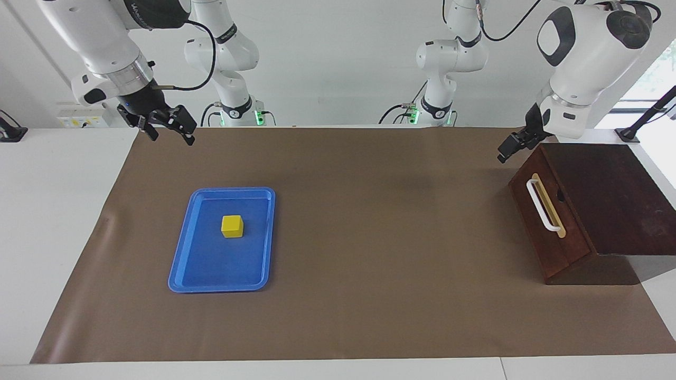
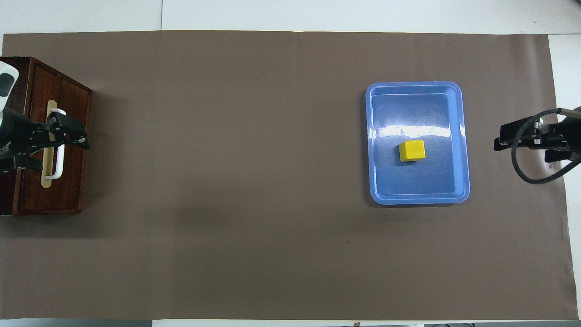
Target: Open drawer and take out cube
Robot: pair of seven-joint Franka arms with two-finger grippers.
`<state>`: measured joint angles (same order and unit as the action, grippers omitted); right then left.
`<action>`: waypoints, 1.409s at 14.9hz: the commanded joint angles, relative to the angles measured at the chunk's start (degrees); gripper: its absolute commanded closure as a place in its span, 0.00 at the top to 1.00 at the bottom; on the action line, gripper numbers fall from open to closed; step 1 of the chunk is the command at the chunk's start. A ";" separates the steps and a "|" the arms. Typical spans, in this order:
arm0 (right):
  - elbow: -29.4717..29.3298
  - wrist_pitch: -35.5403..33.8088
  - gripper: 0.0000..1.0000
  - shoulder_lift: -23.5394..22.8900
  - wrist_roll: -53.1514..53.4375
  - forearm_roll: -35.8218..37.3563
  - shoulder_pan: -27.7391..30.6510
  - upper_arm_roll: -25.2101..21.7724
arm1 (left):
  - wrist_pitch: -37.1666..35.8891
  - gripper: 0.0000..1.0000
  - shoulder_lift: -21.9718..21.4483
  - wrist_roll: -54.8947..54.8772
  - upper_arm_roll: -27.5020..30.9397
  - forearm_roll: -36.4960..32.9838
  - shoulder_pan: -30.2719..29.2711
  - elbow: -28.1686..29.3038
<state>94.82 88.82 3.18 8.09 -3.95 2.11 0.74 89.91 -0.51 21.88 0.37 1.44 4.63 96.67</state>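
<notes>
Cube [image 1: 232, 226] in tray [image 1: 186, 261], well apart from raised fingers [image 1: 190, 138].

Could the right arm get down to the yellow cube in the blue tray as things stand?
Probably yes. The right gripper hangs open and empty above the mat, the cube sits alone in the tray, uncovered, with nothing between them.

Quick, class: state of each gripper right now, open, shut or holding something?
Left gripper: open, empty, raised by the drawer.
Right gripper: open, empty, raised near the blue tray.
</notes>
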 commanded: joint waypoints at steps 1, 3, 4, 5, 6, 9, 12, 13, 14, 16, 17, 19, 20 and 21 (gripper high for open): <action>1.15 1.09 1.00 0.51 -7.98 1.31 0.61 0.14 | -3.16 1.00 -0.20 -9.19 -2.48 0.15 -3.48 -0.51; 1.77 1.79 1.00 0.60 -8.26 1.40 0.61 0.22 | -4.39 1.00 0.51 -10.54 -2.39 0.15 -3.58 -2.01; 1.42 1.71 1.00 0.51 -8.26 1.40 0.70 0.14 | -4.74 1.00 0.42 -10.63 -2.65 0.06 -3.58 -1.93; 0.98 1.36 1.00 0.25 -8.35 1.40 0.88 0.14 | -4.31 1.00 0.16 -10.63 -3.27 -0.12 -3.40 -1.66; 0.72 1.09 1.00 0.16 -8.35 1.40 1.05 0.14 | -4.48 1.00 -0.10 -10.63 -4.58 -0.55 -3.49 -1.75; 0.28 0.74 1.00 -0.28 -8.44 1.49 1.23 0.14 | -3.70 1.00 -0.46 -12.89 -4.77 -0.12 -3.84 -1.40; -0.69 -0.05 1.00 -1.07 -9.13 4.55 0.71 0.14 | -4.49 1.00 -0.90 -18.97 -4.50 0.15 -4.63 -1.13; -0.69 -0.05 1.00 -1.07 -10.45 4.74 0.79 0.14 | -4.22 1.00 -0.81 -18.98 -4.50 -0.11 -4.54 -1.31; -0.60 -0.14 1.00 -1.07 -11.85 4.82 0.79 0.14 | -4.05 1.00 -0.81 -19.50 -4.50 -0.12 -4.54 -1.31; -0.34 -0.58 1.00 -0.90 -12.66 4.83 0.79 0.14 | -1.77 1.00 -0.81 -18.98 -4.50 -0.12 -4.37 -1.05; -0.25 -0.84 1.00 -0.90 -12.74 4.83 0.79 0.14 | -0.63 1.00 -0.64 -18.98 -4.50 -0.12 -4.45 -1.22; -0.43 -2.07 1.00 -0.90 -12.83 4.83 0.79 0.14 | 0.17 1.00 -0.37 -18.98 -4.41 -0.38 -4.45 -1.57; -0.43 -2.42 1.00 -0.90 -12.92 4.83 0.79 0.14 | 0.35 1.00 -0.46 -19.15 -4.50 -0.38 -4.45 -1.31; -0.43 -2.77 1.00 -0.90 -12.92 4.83 0.79 0.14 | 0.87 1.00 -0.46 -19.33 -4.50 -0.29 -4.45 -1.22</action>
<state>95.04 87.44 2.52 -3.23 -0.23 2.59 0.58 89.56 -0.62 3.59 -3.75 1.40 0.74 95.37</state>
